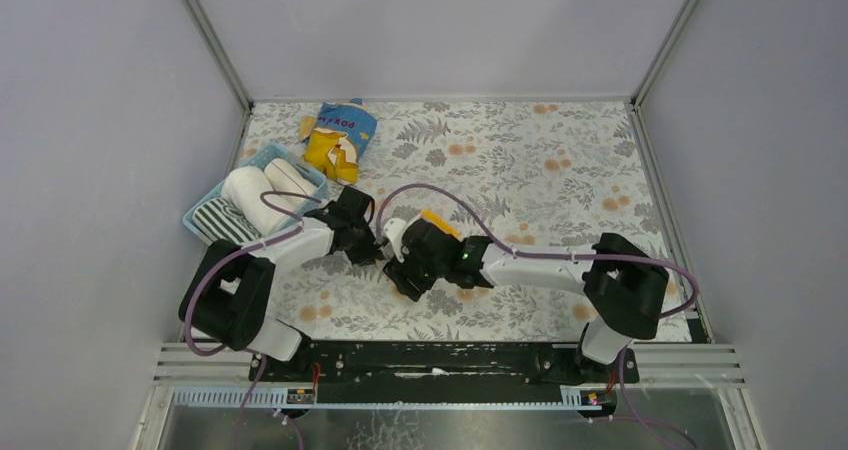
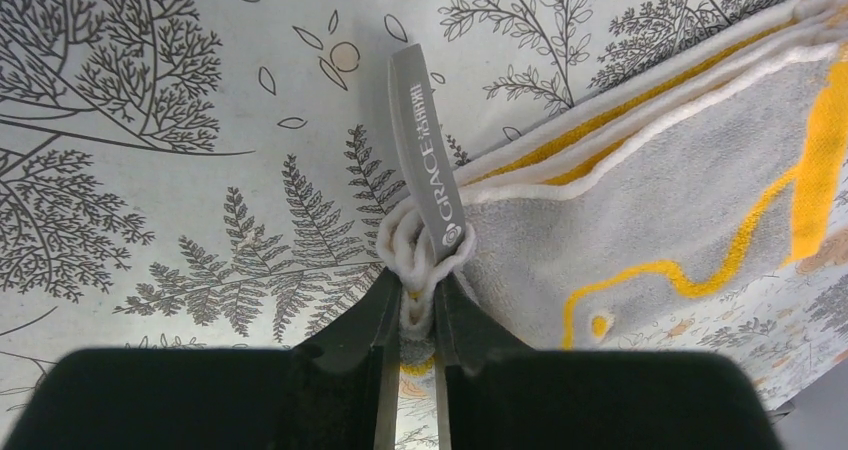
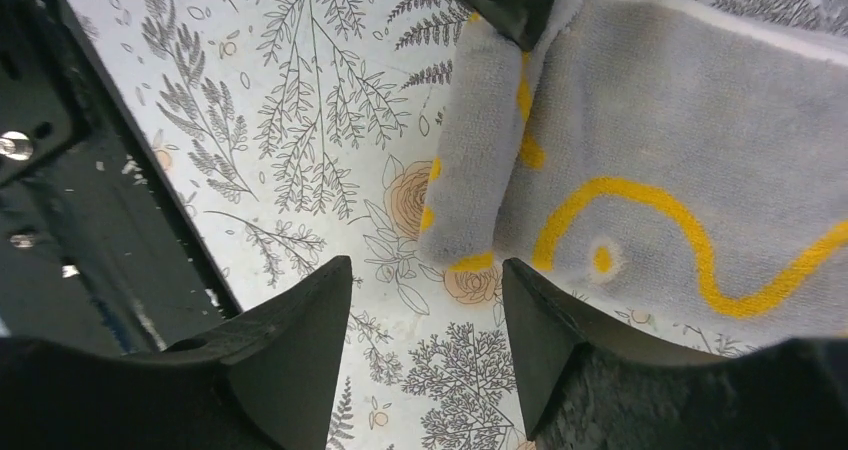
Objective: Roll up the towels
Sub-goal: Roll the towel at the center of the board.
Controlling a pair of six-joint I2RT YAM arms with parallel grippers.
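Note:
A beige-grey towel with yellow marks (image 2: 660,200) lies on the flowered table, folded in layers, with a grey label (image 2: 428,160) at its corner. My left gripper (image 2: 416,295) is shut on that bunched corner. In the right wrist view the towel (image 3: 690,110) has one edge folded over, and my right gripper (image 3: 425,275) is open just in front of that edge, holding nothing. In the top view both grippers meet at mid-table, the left (image 1: 372,246) and the right (image 1: 398,265), and the right arm hides most of the towel (image 1: 441,220).
A light blue basket (image 1: 197,213) at the left holds two rolled cream-white towels (image 1: 247,187) and a black-and-white striped one (image 1: 225,222). A blue-and-yellow snack bag (image 1: 340,135) lies behind it. The black base rail (image 3: 90,200) is near the right gripper.

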